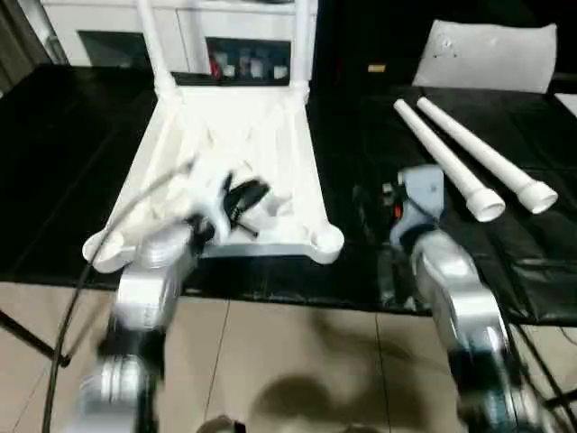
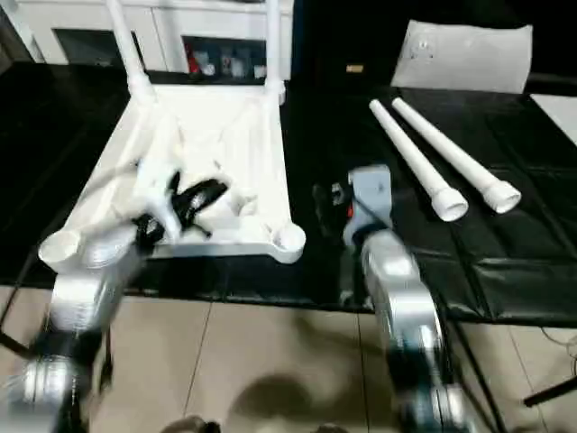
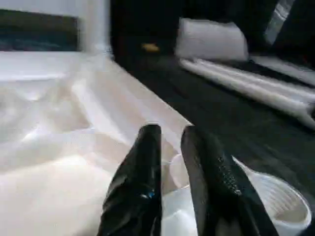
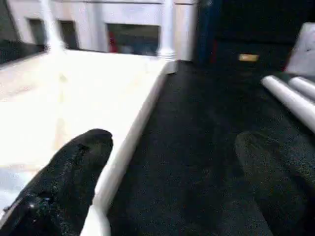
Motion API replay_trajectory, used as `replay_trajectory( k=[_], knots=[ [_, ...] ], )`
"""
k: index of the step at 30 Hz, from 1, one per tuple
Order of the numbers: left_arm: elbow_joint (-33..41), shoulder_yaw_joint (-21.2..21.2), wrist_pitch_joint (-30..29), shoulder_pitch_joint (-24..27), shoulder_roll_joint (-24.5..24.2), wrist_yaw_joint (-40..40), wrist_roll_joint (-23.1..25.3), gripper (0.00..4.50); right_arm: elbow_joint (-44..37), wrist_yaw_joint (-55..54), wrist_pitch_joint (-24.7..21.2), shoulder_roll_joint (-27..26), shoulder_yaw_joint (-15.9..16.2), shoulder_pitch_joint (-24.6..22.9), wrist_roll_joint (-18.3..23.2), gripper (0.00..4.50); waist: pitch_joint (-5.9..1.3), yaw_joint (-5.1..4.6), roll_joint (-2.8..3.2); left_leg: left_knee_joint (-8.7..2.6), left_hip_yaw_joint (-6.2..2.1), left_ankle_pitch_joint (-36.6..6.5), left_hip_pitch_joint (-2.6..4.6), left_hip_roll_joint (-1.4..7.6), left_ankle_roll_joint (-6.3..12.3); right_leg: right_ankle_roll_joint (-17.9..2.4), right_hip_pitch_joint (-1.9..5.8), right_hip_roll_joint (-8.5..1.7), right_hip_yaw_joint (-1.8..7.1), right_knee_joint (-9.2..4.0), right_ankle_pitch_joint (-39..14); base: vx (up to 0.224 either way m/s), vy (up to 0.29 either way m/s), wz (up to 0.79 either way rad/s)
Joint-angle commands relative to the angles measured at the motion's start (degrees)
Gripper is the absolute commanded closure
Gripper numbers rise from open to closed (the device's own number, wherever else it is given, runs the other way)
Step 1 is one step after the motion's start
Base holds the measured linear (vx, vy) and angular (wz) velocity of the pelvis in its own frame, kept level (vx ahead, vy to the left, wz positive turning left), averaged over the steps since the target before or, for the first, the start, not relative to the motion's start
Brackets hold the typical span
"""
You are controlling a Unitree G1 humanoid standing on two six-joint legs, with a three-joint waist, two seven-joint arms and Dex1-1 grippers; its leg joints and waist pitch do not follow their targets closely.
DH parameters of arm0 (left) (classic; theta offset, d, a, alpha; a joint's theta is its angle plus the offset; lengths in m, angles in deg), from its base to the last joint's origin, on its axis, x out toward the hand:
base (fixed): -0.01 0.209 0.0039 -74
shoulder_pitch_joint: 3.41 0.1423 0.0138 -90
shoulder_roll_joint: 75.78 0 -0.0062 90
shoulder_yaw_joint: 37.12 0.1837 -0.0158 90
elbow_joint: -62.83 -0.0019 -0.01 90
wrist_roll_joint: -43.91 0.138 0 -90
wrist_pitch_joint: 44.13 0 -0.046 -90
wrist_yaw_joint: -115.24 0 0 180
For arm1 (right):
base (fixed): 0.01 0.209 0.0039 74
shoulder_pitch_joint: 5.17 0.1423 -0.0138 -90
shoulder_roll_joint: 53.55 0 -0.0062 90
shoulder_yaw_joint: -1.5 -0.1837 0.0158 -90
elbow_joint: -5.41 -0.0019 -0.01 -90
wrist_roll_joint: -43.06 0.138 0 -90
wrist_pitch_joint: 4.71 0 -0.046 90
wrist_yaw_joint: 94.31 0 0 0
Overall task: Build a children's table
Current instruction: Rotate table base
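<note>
The white tabletop (image 1: 270,126) lies ribbed side up on the black table. Two white legs (image 1: 153,45) (image 1: 302,41) stand upright in its far corner sockets. Its near right socket (image 1: 326,240) holds nothing. Two loose legs (image 1: 446,158) (image 1: 491,162) lie side by side to the right. My left gripper (image 1: 248,197) hovers over the tabletop's near part, its fingers (image 3: 142,162) almost together with nothing between them. Over the black surface just right of the tabletop's edge, my right gripper (image 4: 172,142) is spread wide and holds nothing.
A white panel stands upright at the back right of the black table (image 1: 63,153). A white cabinet (image 1: 225,27) stands behind. The table's front edge runs just below the tabletop, with tiled floor (image 1: 297,361) beneath.
</note>
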Motion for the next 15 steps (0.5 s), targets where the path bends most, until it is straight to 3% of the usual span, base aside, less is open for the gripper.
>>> replay_trajectory(
  k=[1,3,6,8,9,11,13,15],
  knots=[
    [4.9,-1.4,0.0,1.0,0.4,-4.0,2.1,3.26,-4.1,1.1,-0.9,0.3,0.8,-1.8,1.3,0.0,-3.17,-0.13,-0.08,-4.96,-1.01,-16.7,1.73,3.55,0.6,-9.7,1.54,-3.35,2.51,-5.53,-12.7,0.0,0.0,0.0],
    [6.9,-3.8,0.8,2.3,1.7,-9.1,3.9,3.24,-6.8,2.6,-0.6,0.3,1.0,-5.0,2.7,0.0,-2.91,-0.3,-0.31,-5.29,-1.26,-19.0,1.73,3.49,-0.84,-7.7,1.31,-3.25,2.53,-5.87,-15.9,0.0,0.0,0.0],
    [8.4,-5.0,-0.7,3.2,1.8,-12.2,4.6,2.9,-9.2,3.1,-2.5,0.6,1.2,-7.0,3.2,0.0,-2.87,-0.39,-0.7,-5.46,-1.5,-18.7,1.5,3.36,-1.53,-6.0,1.4,-3.2,2.53,-5.84,-14.9,0.0,0.0,0.0],
    [9.1,-4.7,-3.3,4.0,0.6,-12.3,4.9,2.86,-10.5,3.0,-3.5,0.3,1.2,-7.7,3.6,0.0,-3.03,-0.73,-0.63,-5.44,-1.54,-17.4,1.36,3.2,-1.56,-5.9,1.41,-3.12,2.48,-5.74,-13.0,0.0,0.0,0.0],
    [11.3,-3.4,-5.1,7.2,-0.8,-9.7,3.7,2.71,-13.1,4.1,-5.6,0.3,2.3,-9.2,5.3,0.0,-3.08,-0.68,-0.84,-5.37,-1.49,-16.3,1.34,3.14,-1.37,-5.7,1.4,-3.08,2.52,-5.55,-11.5,0.0,0.0,0.0],
    [13.3,-2.8,-6.7,8.7,-0.6,-8.7,2.3,2.45,-14.1,3.8,-5.9,0.3,2.3,-10.0,5.3,0.0,-3.12,-0.75,-0.86,-5.35,-1.47,-14.9,1.1,3.1,-0.89,-5.8,1.49,-3.07,2.56,-5.46,-9.6,0.0,0.0,0.0],
    [15.0,-1.1,-7.8,10.1,-0.9,-8.5,3.6,2.37,-14.2,1.8,-5.5,0.0,1.5,-10.9,4.2,0.0,-3.23,-0.52,-0.6,-5.19,-1.32,-13.6,1.41,3.19,-1.0,-6.8,1.28,-3.04,2.6,-5.32,-6.3,0.0,0.0,0.0],
    [16.1,0.2,-8.4,10.9,-0.4,-9.0,4.1,2.13,-13.8,1.3,-5.5,0.3,0.1,-12.9,4.2,0.0,-3.09,-0.17,-0.53,-5.16,-1.15,-15.0,1.72,3.17,-1.24,-6.9,1.05,-3.03,2.72,-5.52,-6.8,0.0,0.0,0.0]
  ],
)
